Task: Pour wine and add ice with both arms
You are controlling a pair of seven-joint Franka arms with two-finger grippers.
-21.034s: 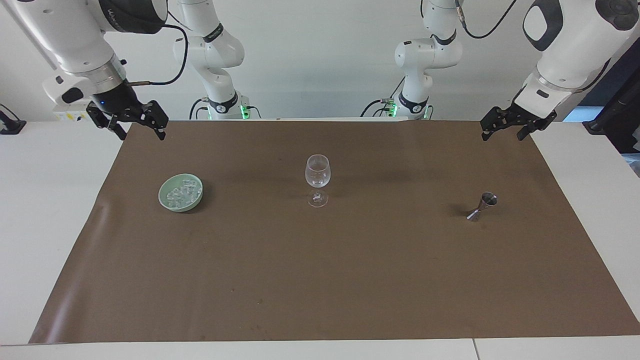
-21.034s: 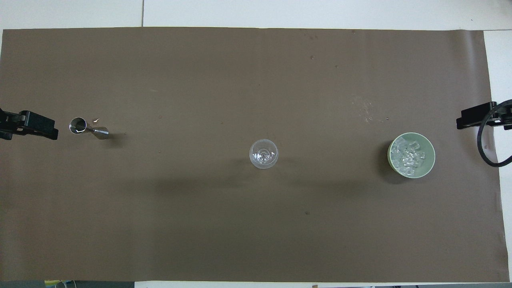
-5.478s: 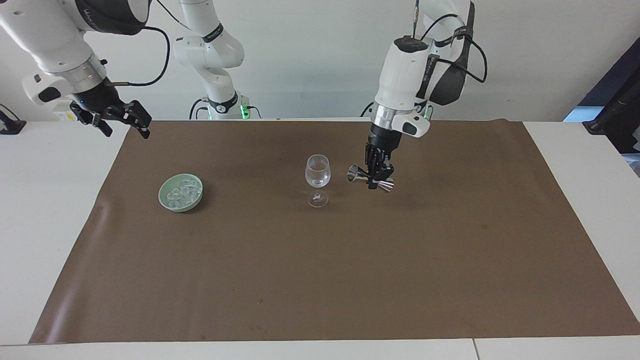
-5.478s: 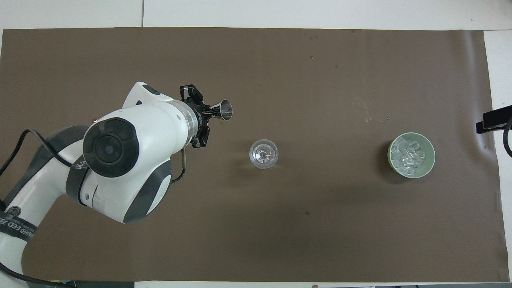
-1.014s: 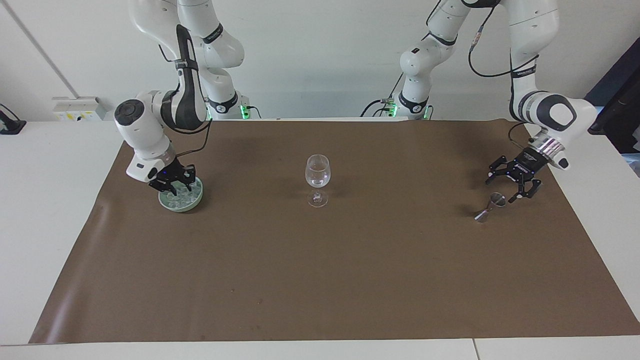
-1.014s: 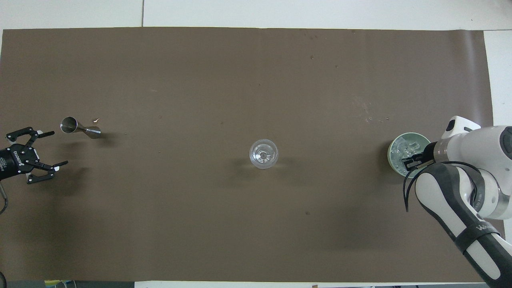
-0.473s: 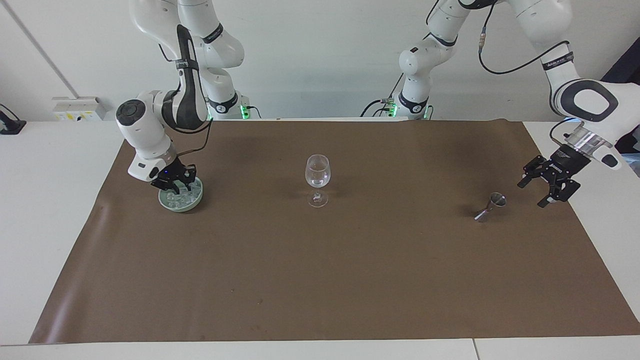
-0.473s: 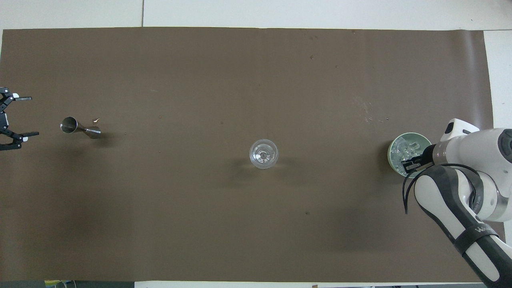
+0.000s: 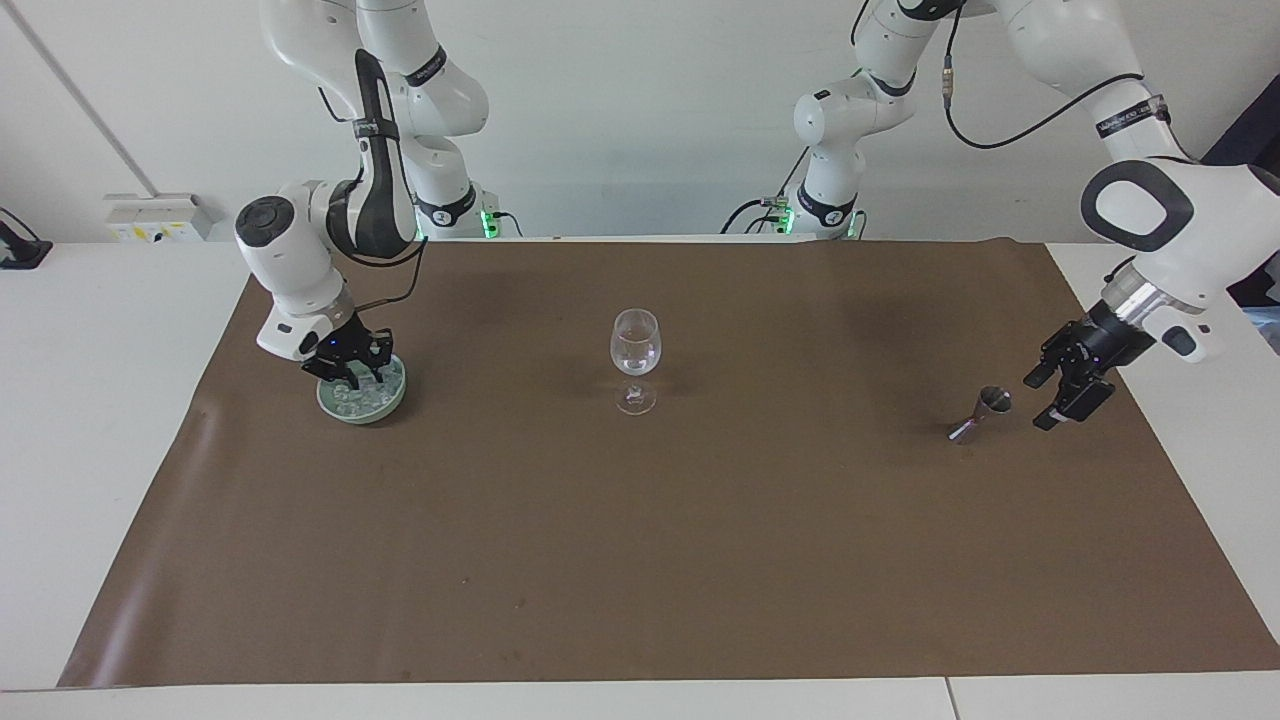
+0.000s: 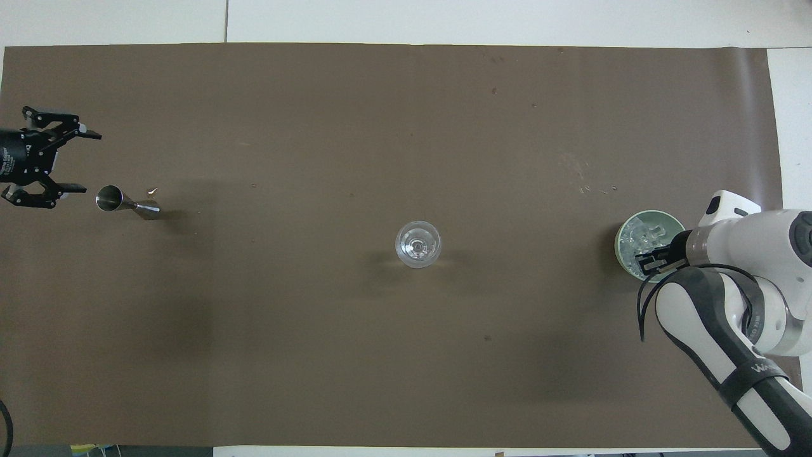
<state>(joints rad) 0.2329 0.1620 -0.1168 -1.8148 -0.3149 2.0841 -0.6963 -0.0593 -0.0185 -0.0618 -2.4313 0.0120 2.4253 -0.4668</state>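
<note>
Facing: we are seeing brown paper (image 9: pixel 640 540) covering a white table (image 9: pixel 90 400), with a white wall rising past it. At the wine glass (image 9: pixel 635 358) standing mid-paper, the wine is barely showing. Toward the right arm's end, the right gripper (image 9: pixel 352 372) is dipping into the green bowl (image 9: pixel 345 408) of ice (image 9: pixel 372 390); we cannot tell its grip.

Overhead: the left gripper (image 10: pixel 66 162) is hanging spread beside the jigger (image 10: pixel 127 202).

Two big white jointed arms, glossy shells with rounded elbows. The right arm (image 9: pixel 300 260) carries a dark grey panel along its forearm and a black round cap at the joint; the left arm (image 9: pixel 1160 220) has a black ring around a white disc. Black bands with small white lettering circle the links. Thin black cables loop alongside. Green lights glow at both bases. Each ends in a black gripper.
</note>
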